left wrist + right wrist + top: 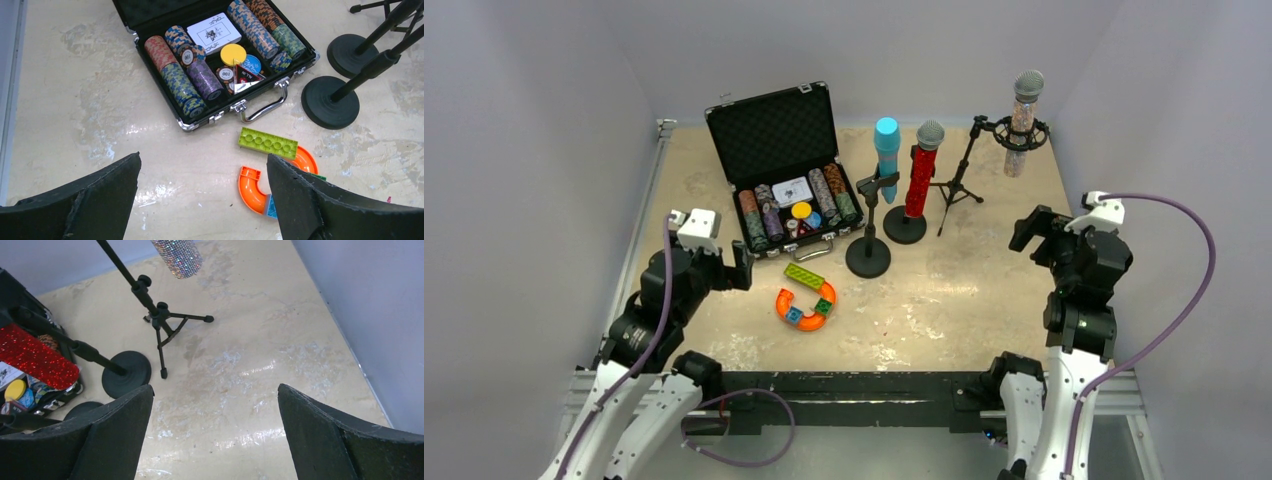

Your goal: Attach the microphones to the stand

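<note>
Right gripper [215, 388] spread, silver-pink microphone [177, 256] well apart on stand [159, 315]

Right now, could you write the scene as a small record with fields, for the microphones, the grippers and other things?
light-blue microphone: upright in the clip of a round-base stand
red glitter microphone: upright on the second round-base stand
silver glitter microphone: in the holder of the tripod stand
left gripper: open, empty
right gripper: open, empty
other: open poker chip case; green brick and orange curved track before it
</note>
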Robot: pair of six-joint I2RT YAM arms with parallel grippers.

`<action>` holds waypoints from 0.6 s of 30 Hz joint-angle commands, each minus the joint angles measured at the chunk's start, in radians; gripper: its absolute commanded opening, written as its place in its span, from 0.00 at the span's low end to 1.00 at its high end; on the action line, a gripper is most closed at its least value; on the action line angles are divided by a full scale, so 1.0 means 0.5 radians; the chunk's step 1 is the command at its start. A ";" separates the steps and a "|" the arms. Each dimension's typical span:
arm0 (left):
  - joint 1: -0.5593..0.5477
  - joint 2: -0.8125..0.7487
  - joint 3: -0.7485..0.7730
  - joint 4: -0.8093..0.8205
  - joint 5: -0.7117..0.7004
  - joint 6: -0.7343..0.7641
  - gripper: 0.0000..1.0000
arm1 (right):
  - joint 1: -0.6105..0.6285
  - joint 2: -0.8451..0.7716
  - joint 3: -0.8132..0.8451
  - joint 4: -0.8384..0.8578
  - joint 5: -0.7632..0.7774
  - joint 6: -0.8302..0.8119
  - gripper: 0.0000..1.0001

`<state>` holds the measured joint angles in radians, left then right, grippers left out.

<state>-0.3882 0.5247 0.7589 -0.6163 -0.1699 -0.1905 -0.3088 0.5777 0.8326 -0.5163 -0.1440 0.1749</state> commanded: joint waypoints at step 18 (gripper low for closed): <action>0.010 -0.188 -0.098 0.038 -0.050 0.117 1.00 | -0.006 -0.116 -0.142 0.229 -0.131 -0.003 0.99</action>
<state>-0.3882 0.4217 0.7090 -0.6273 -0.1871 -0.1562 -0.3088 0.5343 0.7967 -0.4839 -0.1764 0.1787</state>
